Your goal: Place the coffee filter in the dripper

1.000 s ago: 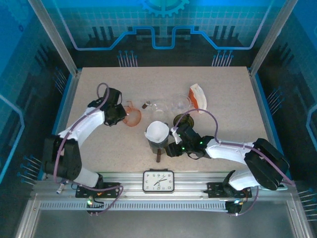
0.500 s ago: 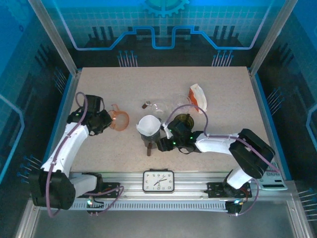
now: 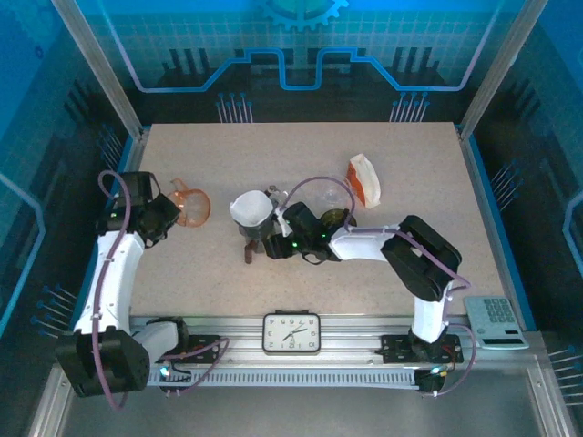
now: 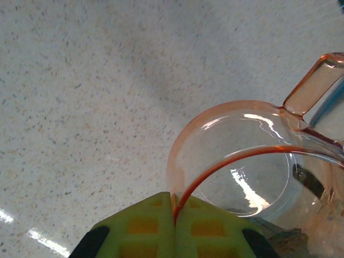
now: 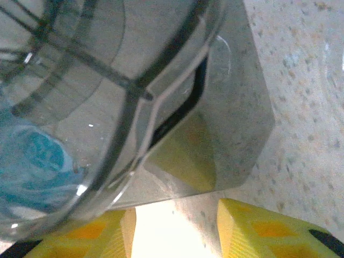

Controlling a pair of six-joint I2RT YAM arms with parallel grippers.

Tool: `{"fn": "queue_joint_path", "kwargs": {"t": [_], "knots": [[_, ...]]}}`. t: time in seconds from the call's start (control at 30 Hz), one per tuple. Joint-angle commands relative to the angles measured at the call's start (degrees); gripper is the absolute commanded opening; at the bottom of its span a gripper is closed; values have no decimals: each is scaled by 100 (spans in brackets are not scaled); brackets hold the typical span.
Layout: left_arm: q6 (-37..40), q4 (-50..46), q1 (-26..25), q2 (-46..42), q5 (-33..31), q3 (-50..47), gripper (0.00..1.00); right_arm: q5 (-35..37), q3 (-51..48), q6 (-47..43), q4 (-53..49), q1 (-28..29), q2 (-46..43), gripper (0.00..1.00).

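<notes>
Left jaws pinched rim of pink cup (image 4: 252, 166), holding it raised above left side of tabletop (image 3: 383, 291) | right jaws pushed grey dripper (image 5: 97, 70) left | white filter (image 3: 249, 208) sat inside dripper, mid-tabletop.

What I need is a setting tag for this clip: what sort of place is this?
Probably a robot lab test cell, not a kitchen: a speckled table enclosed by aluminium frame posts, blue printed backdrop panels, and a clock on the front rail.

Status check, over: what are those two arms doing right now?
Left gripper shut on orange cup rim. Right gripper pushes grey dripper, white filter seated inside. Clear glassware close behind.
</notes>
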Motion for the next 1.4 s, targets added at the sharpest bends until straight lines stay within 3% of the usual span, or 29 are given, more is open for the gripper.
{"fn": "queue_joint_path", "kwargs": {"t": [0.0, 0.5, 0.9, 1.17, 1.37], "knots": [[-37, 219, 114, -163, 165, 361, 0, -16, 437, -49, 85, 69, 375, 45], [-156, 311, 317, -238, 271, 622, 0, -215, 2048, 85, -179, 66, 1592, 45], [-238, 483, 254, 45, 495, 1397, 0, -156, 826, 259, 112, 73, 534, 50], [-81, 588, -1234, 68, 89, 1887, 0, 167, -409, 399, 137, 69, -896, 51], [81, 484, -2889, 71, -356, 1864, 0, 962, -1236, 301, -561, 41, -2388, 51]]}}
